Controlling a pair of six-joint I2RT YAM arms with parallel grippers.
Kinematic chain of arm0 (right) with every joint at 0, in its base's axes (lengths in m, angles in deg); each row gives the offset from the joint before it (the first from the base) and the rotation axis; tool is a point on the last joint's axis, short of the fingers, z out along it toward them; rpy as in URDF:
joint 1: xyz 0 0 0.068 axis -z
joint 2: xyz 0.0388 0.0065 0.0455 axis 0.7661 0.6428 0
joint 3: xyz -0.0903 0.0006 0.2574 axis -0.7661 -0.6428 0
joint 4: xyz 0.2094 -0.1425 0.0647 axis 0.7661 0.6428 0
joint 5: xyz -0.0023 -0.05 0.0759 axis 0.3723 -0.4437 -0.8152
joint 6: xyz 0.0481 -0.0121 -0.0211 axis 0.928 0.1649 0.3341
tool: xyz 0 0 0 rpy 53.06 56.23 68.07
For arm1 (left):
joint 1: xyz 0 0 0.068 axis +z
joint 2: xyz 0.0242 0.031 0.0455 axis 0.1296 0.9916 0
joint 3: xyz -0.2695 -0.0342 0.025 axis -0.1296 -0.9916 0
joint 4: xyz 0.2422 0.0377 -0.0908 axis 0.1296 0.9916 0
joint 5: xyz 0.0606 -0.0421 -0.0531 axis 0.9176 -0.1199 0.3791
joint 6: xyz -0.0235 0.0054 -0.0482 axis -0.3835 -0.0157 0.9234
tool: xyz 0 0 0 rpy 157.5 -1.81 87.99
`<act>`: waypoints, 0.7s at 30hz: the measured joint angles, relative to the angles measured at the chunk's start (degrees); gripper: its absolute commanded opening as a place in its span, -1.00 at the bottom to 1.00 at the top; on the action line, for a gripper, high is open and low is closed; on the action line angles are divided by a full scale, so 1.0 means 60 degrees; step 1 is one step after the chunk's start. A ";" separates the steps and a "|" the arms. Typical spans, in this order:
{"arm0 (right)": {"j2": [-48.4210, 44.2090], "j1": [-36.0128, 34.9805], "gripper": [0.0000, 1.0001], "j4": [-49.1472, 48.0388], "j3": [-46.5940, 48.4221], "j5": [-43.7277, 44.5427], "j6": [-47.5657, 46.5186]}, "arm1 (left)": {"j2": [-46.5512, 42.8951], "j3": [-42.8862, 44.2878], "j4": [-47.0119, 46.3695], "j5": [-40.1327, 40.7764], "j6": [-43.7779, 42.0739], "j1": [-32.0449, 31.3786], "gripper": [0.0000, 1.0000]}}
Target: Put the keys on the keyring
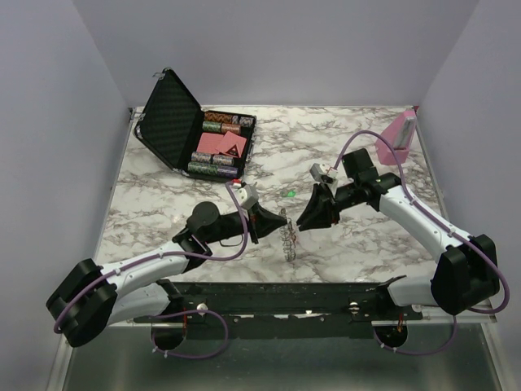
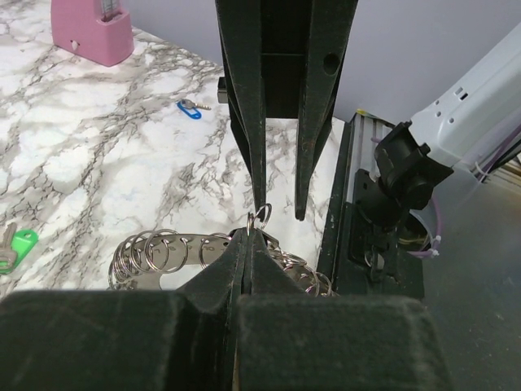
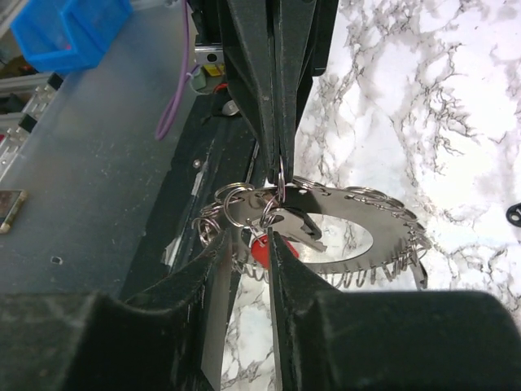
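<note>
The keyring (image 3: 358, 213) (image 1: 286, 236) is a flat silvery hoop hung with many small split rings. It hangs in the air between both grippers. My left gripper (image 2: 248, 236) is shut on one small split ring (image 2: 260, 216) at the hoop's rim, also seen in the right wrist view (image 3: 279, 175). My right gripper (image 3: 248, 238) is open, its tips just short of the red-headed key (image 3: 260, 249) hanging on that ring. A green key (image 1: 290, 194) lies behind the grippers on the marble. A blue key (image 2: 190, 107) lies farther off.
An open black case (image 1: 195, 134) with chips and pink cards stands at the back left. The pink stand (image 1: 400, 134) is at the back right. The arms' black base rail (image 1: 285, 297) runs in front of the keyring.
</note>
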 measured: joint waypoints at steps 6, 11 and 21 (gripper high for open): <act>-0.0004 0.0117 -0.14 0.0066 0.0000 -0.0189 0.0029 | -0.0248 0.0004 0.0441 -0.0138 -0.0474 -0.0015 -1.00; -0.0007 0.0135 -0.09 -0.0109 0.0000 -0.0200 0.0382 | -0.0219 0.0095 0.0725 -0.0222 -0.0685 -0.0146 -1.00; -0.0047 0.0157 -0.08 -0.1249 -0.0233 -0.0193 0.1683 | 0.0299 0.0576 0.0925 -0.0124 -0.0849 -0.0583 -1.00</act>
